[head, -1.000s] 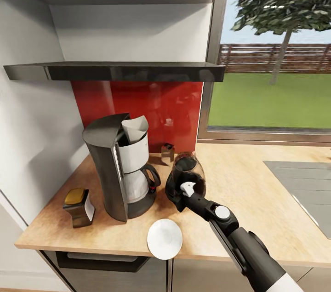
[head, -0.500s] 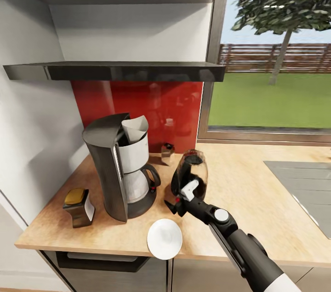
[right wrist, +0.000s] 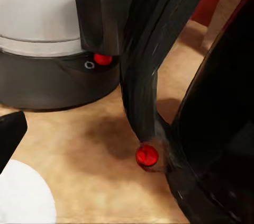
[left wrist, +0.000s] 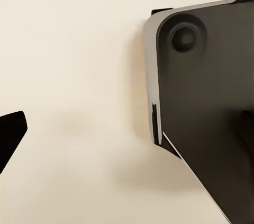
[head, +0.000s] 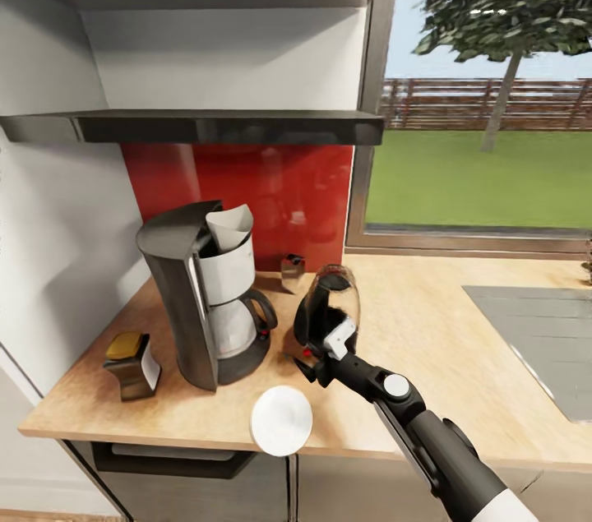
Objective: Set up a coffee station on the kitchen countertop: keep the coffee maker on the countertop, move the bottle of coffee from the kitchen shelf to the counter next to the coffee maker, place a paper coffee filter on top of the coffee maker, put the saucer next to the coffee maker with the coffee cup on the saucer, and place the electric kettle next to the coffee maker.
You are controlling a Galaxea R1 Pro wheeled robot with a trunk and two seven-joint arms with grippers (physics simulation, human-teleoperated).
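**Coffee station mostly assembled; cup not yet on the saucer**

Head view. The coffee maker [head: 205, 292] stands on the table [head: 444, 374] with the paper filter [head: 230, 228] sitting in the top of its basket. The bottle of coffee [head: 130, 364] stands on the table on the far side of the machine from the right gripper [head: 321, 353]. The kettle [head: 327, 312] stands upright on the table directly ahead of the jaws, just beside the machine; this step appears complete or nearly so. The saucer [head: 281, 420] lies just beside the jaws, near the table's front edge and close to the machine's base, and it is bare. A small brown box [head: 292, 270] stands beyond the kettle, against the red wall panel. The shelf [head: 205, 127] above carries nothing visible along its front edge.

Right wrist view. The kettle's loop handle [right wrist: 153, 49] and red switch [right wrist: 146, 155] lie immediately in front of the jaws. Whether the jaws are apart or clamped on the handle cannot be told. The left jaws' state likewise cannot be judged.

Remaining, as judged: setting the cup on the saucer.
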